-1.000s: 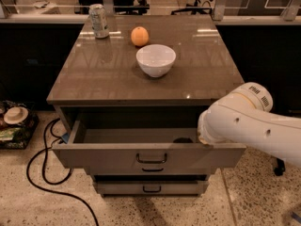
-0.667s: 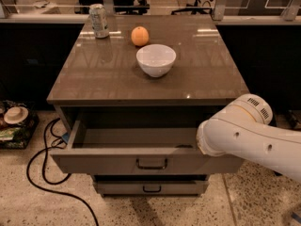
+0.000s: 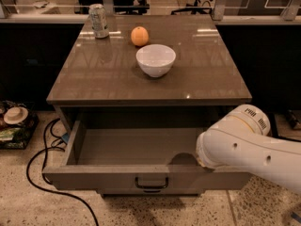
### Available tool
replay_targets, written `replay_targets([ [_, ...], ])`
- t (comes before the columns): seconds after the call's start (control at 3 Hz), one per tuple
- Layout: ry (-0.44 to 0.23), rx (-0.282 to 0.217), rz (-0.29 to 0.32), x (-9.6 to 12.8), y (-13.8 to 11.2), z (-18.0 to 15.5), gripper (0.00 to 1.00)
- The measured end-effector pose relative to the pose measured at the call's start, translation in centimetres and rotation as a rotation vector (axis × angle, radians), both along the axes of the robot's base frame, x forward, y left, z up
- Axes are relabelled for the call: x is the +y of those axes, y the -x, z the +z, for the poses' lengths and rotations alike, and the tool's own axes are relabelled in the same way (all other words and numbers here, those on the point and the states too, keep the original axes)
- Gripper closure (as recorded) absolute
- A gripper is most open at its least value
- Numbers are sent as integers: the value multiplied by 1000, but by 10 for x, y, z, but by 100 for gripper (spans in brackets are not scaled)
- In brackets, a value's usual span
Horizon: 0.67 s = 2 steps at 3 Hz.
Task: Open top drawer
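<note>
The top drawer of the grey-beige cabinet stands pulled far out, its flat front toward me with the black bar handle at its middle. Its plain grey tray shows nothing inside. My white arm comes in from the right, and its end lies over the drawer's front right corner. My gripper is hidden behind this arm, somewhere at the drawer's right front. The two lower drawers are almost wholly covered by the open top drawer.
On the brown cabinet top stand a white bowl, an orange and a drink can. A black cable loops on the speckled floor at the left, next to a box of clutter.
The top drawer has slid further out toward me. My arm has drawn back with it, toward the front.
</note>
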<state>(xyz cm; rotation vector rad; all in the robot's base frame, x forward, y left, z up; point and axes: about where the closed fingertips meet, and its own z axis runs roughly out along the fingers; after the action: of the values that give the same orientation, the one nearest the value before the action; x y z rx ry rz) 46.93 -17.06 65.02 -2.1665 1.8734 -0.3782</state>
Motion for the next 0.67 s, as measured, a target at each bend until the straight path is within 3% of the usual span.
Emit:
replay_targets([
  [0.33,30,44,-5,3,27,-3,100],
  [0.67,30,44,-5,3,27,-3,100],
])
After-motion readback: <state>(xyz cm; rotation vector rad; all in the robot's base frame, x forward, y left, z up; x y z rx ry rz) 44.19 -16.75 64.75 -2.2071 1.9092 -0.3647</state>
